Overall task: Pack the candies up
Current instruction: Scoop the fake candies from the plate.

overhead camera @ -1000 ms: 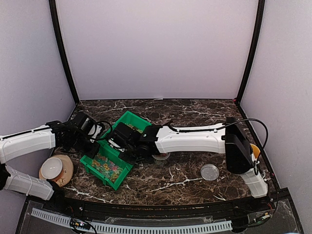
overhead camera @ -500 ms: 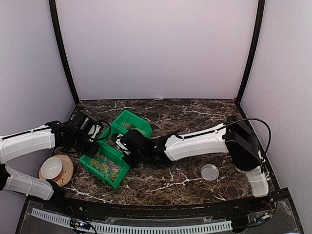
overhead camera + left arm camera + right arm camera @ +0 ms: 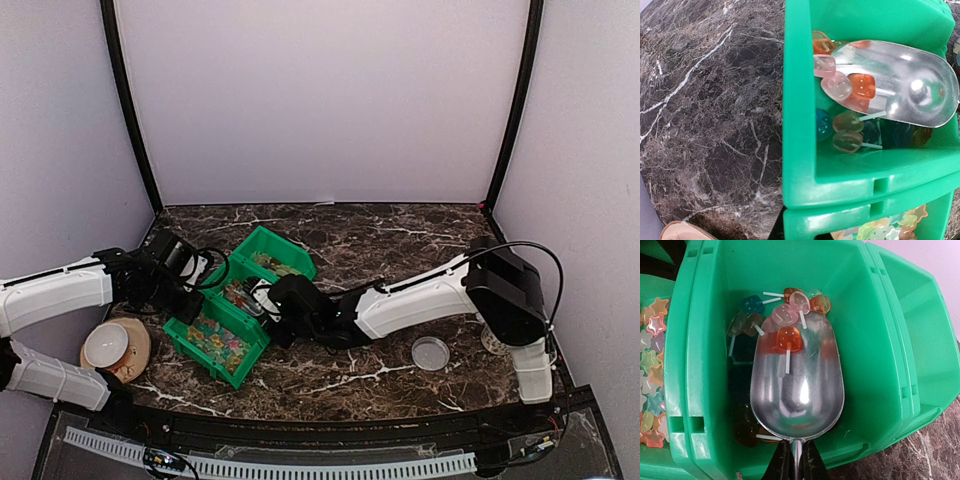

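Few candies (image 3: pixel 788 337) ride the scoop (image 3: pixel 797 390) since the right hand (image 3: pixel 796 462), clamped on its handle, swung it into the green bin (image 3: pixel 875 340); scooping looks begun, left hand (image 3: pixel 188 290) closed beside it.

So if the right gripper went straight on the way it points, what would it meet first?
The right gripper is shut on a metal scoop, so the scoop's tip would push into the candies heaped there first, then probably the green bin's far wall.
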`<action>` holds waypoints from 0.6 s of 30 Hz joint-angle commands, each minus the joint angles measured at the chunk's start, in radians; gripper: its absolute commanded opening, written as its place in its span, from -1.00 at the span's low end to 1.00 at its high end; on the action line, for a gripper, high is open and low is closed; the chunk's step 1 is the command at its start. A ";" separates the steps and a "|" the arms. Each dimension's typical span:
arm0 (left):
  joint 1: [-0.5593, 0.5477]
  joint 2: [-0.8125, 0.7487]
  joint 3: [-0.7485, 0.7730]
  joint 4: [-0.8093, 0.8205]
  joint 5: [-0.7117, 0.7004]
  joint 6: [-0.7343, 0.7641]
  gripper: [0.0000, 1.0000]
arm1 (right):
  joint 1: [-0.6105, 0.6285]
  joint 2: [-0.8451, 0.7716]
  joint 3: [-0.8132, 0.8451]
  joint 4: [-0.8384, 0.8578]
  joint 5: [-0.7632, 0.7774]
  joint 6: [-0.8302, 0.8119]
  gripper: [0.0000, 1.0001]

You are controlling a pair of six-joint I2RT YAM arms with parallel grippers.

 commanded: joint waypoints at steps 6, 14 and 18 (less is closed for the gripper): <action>-0.007 -0.055 0.026 0.112 0.021 -0.010 -1.00 | -0.026 -0.064 -0.093 0.230 0.000 0.032 -1.00; -0.007 -0.056 0.025 0.112 0.021 -0.010 -1.00 | -0.030 -0.120 -0.179 0.344 0.030 0.021 -1.00; -0.007 -0.054 0.027 0.114 0.024 -0.010 -1.00 | -0.031 -0.129 -0.176 0.318 0.037 0.012 -1.00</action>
